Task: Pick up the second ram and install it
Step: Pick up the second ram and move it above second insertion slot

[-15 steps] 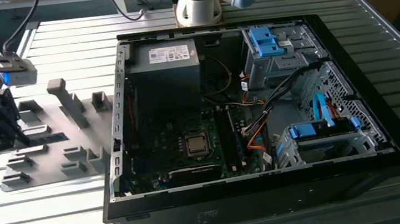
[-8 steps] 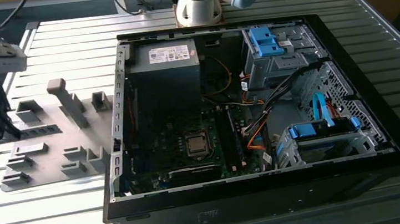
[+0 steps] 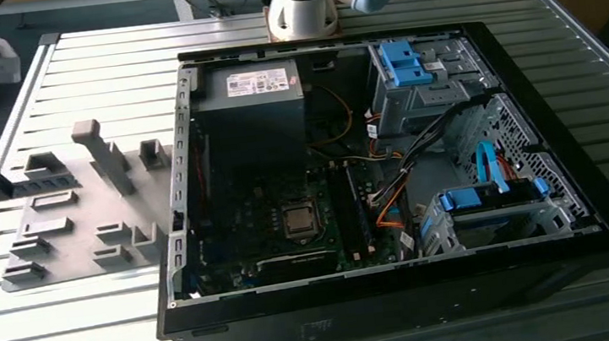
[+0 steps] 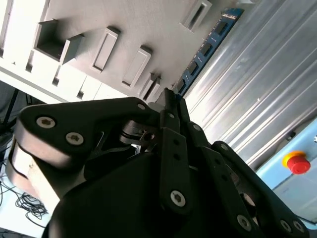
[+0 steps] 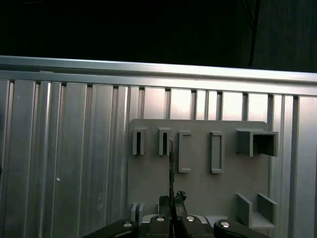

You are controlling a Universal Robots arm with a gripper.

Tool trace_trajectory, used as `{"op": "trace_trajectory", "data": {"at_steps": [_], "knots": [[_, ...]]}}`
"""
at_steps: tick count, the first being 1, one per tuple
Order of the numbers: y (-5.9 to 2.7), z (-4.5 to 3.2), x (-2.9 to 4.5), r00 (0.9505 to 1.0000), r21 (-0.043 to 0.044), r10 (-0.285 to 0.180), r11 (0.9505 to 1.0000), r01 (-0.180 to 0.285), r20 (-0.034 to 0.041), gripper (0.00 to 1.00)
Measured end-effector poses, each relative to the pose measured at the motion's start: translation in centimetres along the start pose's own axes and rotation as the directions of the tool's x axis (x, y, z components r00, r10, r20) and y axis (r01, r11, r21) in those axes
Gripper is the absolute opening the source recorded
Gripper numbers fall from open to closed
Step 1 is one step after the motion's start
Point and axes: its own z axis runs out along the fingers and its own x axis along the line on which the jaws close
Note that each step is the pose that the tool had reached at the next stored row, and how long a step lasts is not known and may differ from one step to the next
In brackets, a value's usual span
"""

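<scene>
Second wrist view: second ram (clamped) between fingers.

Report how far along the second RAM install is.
Done: the gripper is shut on the long, thin dark-blue circuit-board RAM stick. In hand: it holds the stick edge-on over the grey plastic fixture plate in the first wrist view. Left: the stick is not yet in the open black computer case.
</scene>
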Motion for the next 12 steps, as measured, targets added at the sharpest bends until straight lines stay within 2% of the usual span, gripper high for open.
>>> {"op": "trace_trajectory", "data": {"at_steps": [2,7,12], "knots": [[0.01,-0.78,-0.03,1.0000,0.0000,0.005,1.0000,-0.005,-0.0002,0.14],[0.01,-1.82,-0.08,0.9997,0.0004,0.025,0.9997,-0.025,-0.0019,0.14],[0.03,-3.34,-0.11,0.9997,0.0004,0.025,0.9997,-0.025,-0.0021,0.14]]}}
